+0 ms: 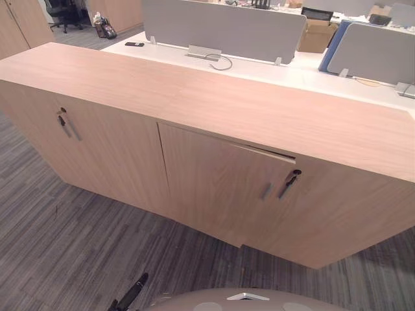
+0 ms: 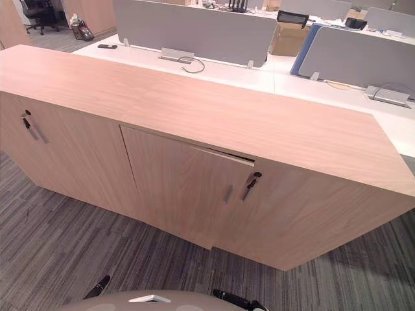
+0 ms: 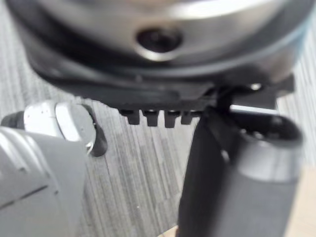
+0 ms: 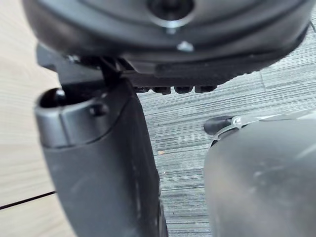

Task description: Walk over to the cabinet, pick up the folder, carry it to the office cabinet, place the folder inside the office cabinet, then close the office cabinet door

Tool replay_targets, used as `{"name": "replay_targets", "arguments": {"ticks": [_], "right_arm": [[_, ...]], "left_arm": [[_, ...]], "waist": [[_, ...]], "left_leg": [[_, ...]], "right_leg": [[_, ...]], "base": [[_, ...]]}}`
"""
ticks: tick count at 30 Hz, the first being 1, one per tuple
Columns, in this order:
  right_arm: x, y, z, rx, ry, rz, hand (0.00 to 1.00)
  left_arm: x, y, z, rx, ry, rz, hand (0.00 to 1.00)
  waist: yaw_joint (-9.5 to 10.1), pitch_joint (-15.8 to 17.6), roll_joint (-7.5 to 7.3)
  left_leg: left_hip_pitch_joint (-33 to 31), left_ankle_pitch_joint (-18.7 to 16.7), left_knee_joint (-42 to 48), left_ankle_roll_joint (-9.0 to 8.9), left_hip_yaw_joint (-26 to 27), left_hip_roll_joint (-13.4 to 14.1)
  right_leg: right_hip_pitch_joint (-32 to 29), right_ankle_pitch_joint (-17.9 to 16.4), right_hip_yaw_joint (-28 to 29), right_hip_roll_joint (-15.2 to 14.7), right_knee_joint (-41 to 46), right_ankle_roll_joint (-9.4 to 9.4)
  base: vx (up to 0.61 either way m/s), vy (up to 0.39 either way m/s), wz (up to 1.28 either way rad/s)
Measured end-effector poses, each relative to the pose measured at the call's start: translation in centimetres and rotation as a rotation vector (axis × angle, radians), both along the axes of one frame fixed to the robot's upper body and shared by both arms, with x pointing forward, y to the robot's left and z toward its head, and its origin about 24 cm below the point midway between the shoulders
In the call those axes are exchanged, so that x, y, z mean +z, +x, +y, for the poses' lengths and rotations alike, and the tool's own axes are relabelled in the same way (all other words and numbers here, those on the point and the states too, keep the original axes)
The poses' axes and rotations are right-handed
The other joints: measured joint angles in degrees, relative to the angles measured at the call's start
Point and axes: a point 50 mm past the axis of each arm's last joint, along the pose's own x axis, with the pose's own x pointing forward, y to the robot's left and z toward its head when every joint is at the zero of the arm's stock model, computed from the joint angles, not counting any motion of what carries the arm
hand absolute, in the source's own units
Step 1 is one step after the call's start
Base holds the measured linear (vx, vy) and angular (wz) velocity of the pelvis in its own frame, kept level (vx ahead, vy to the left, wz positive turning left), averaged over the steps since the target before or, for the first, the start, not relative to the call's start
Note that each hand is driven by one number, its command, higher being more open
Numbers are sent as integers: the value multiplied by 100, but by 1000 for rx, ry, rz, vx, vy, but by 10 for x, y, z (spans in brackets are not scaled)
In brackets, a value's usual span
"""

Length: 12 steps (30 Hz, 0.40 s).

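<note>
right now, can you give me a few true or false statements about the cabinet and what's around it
1. The middle cabinet door stands slightly ajar. True.
2. The floor is bare wood. False: it is grey striped carpet.
3. The left hand grips a door handle. False: it hangs low over the carpet, holding nothing.
4. Grey screens stand on the desk behind the cabinet. True.
5. A key hangs in a lock near the ajar door's handle. True.

Low, long light-wood cabinet [image 1: 194,97]; middle door [image 1: 214,181] slightly ajar, gap along top edge.
</note>
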Motion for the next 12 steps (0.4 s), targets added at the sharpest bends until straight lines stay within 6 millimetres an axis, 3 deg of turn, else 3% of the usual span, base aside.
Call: {"name": "replay_targets", "arguments": {"ticks": [4, 12], "right_arm": [[0, 3, 0, 20, -5, -5, 100], [-2, -14, 2, 62, -13, 43, 100]], "left_arm": [[0, 5, -3, -260, 29, 56, 100], [-1, 6, -5, -367, 36, 87, 100]], "waist": [[-6, 12, -30], [-48, 18, -31]], "left_leg": [[52, -15, -16, -6, 112, 6], [122, -39, -72, 2, 188, 7]], "right_leg": [[-27, -9, 121, -4, 0, -14], [-37, -26, 196, -13, -5, -42]], "base": [[-14, 24, -14], [4, 16, -6]]}}
